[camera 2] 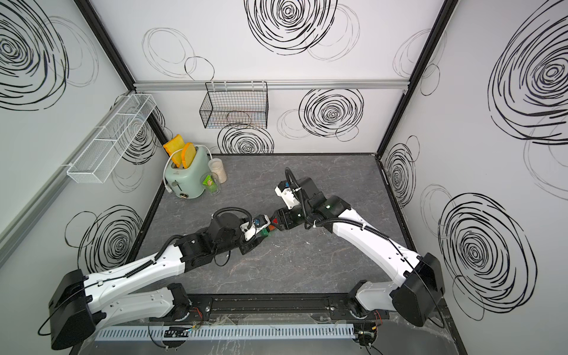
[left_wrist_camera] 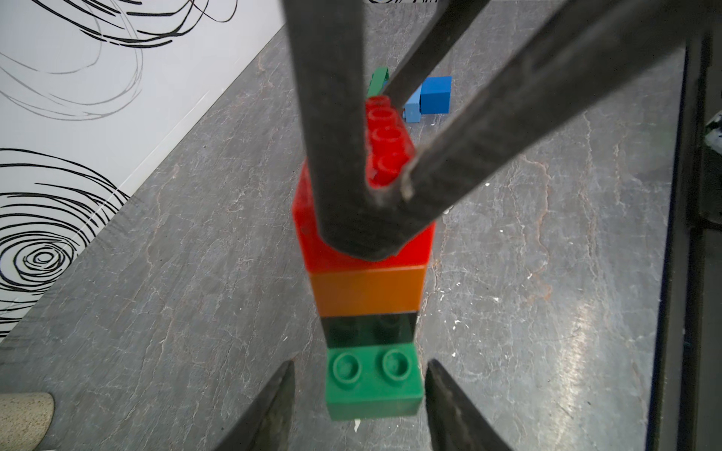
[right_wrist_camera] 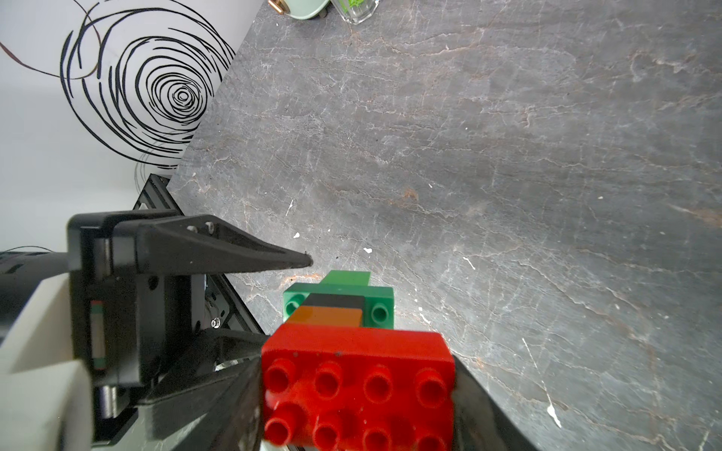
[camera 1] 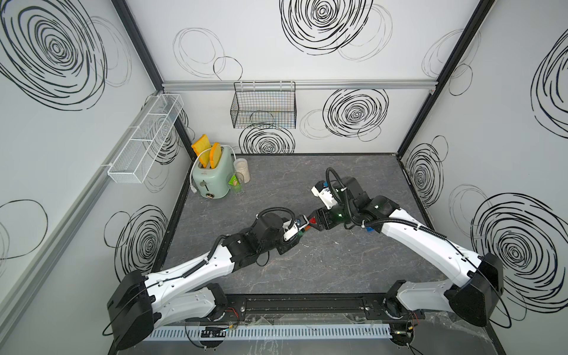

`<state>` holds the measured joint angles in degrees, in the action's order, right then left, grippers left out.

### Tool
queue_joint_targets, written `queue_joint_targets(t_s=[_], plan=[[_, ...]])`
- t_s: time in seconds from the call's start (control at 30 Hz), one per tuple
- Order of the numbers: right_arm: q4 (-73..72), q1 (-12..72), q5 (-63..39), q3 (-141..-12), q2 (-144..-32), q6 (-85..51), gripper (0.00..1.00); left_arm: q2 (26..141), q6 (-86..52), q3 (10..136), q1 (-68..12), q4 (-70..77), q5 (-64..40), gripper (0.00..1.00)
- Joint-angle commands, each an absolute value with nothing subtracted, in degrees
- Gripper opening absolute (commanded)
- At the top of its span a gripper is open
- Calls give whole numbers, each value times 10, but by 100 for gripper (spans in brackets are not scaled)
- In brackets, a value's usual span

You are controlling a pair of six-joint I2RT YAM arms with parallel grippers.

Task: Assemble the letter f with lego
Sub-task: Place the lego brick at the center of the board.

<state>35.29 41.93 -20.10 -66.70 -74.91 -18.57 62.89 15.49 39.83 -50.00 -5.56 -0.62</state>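
A lego stack of a red brick (right_wrist_camera: 357,386), an orange brick (left_wrist_camera: 367,291), a black brick (left_wrist_camera: 369,330) and a green brick (left_wrist_camera: 373,384) hangs above the table. My right gripper (right_wrist_camera: 357,375) is shut on the red brick, its fingers (left_wrist_camera: 338,156) clamping both sides. My left gripper (left_wrist_camera: 359,365) is open, with one finger on each side of the green brick and a narrow gap showing. In both top views the two grippers meet mid-table, the left gripper (camera 1: 302,229) against the right gripper (camera 1: 311,222). A blue brick (left_wrist_camera: 436,95), a light blue brick (left_wrist_camera: 413,107) and another green brick (left_wrist_camera: 378,81) lie on the table beyond.
A mint toaster (camera 1: 212,178) with bread, a jar (camera 1: 242,170) and a glass (camera 1: 236,186) stand at the back left corner. A black wire basket (camera 1: 263,106) and a white mesh basket (camera 1: 144,138) hang on the walls. The grey table (camera 1: 322,261) is walled on three sides.
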Motion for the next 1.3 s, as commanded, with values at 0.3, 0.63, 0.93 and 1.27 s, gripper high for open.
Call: queue_joint_targets(t_s=[0.3,0.63,0.93,1.27], plan=[[340,422,-212,-661,-734,-180,64,641,142,395,-502,-18,-29,46],[340,422,-212,-660,-734,-180,64,644,135,392,-499,-12,-28,36],[336,424,-212,-651,-737,-183,66,642,128,384,-499,3,-34,30],[323,425,-206,-652,-740,-189,82,637,124,376,-499,12,-42,28]])
